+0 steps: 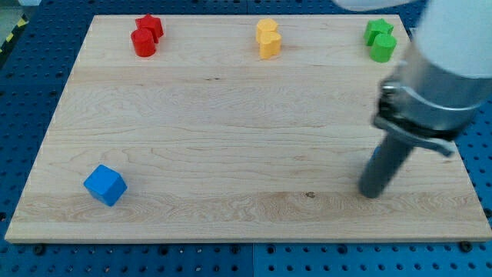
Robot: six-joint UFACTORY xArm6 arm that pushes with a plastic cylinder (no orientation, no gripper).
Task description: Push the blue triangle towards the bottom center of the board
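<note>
The only blue block in full view (104,185) sits near the board's bottom left corner, and its shape reads as a cube. Only a sliver of the blue triangle shows beside my tip; the arm body hides part of the view's right side. My tip (372,191) rests on the board at the lower right, far to the right of the blue cube and touching no block.
A red star (151,26) and red cylinder (143,43) sit at the top left. Two yellow blocks (268,38) sit at the top centre. A green star (378,31) and green cylinder (383,48) sit at the top right. The wooden board (231,131) lies on a blue pegboard.
</note>
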